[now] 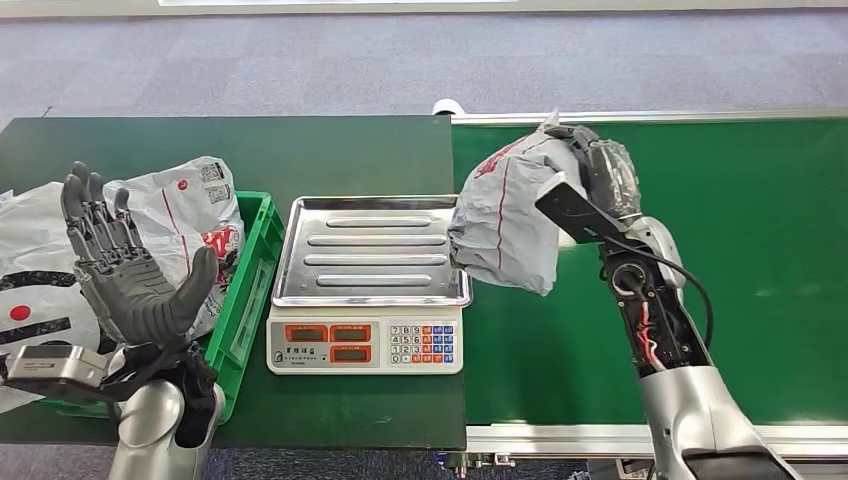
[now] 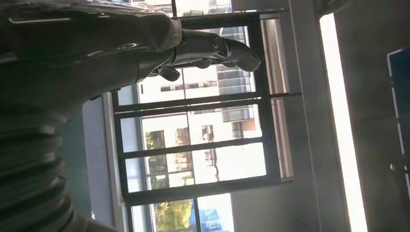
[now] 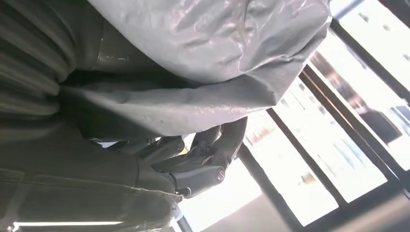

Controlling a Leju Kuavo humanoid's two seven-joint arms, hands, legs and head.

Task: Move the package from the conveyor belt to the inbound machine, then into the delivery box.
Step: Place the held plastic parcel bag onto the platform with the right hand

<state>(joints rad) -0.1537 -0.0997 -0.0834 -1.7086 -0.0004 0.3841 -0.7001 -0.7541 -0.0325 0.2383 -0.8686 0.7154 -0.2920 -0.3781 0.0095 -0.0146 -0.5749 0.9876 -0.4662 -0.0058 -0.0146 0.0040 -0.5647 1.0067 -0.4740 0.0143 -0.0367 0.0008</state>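
**Operator:** The right hand (image 1: 598, 165) — what is it doing at this stage?

**Technician:** It is grasping the crumpled grey plastic mailer package with red print (image 1: 510, 215). In the right wrist view the dark fingers (image 3: 212, 145) are curling against the package's underside. The package is hanging clear of the green conveyor belt (image 1: 760, 260), at the belt's left edge, with its lower corner overlapping the right rim of the shiny ribbed steel weighing tray (image 1: 370, 250). Whether it is touching the tray cannot be determined.

**Operator:** So the pickup is complete?

**Technician:** It is judged complete. The package is no longer lying on the belt. The transfer to the inbound machine, taken here to be the white electronic scale with orange displays and a keypad (image 1: 365, 345), is in progress but not finished: the package is not yet sitting flat on the tray.

**Operator:** And the left hand (image 1: 125, 265)?

**Technician:** It is standing released, palm up and fingers spread, holding nothing. It is hovering in front of the green plastic crate (image 1: 245, 300), which is resting on the dark green surface (image 1: 300, 150) beside the scale.

**Operator:** What is remaining?

**Technician:** Setting the package down on the tray, then moving it into the crate, presumably the delivery box. White printed mailer bags (image 1: 195, 205) are already lying in it.
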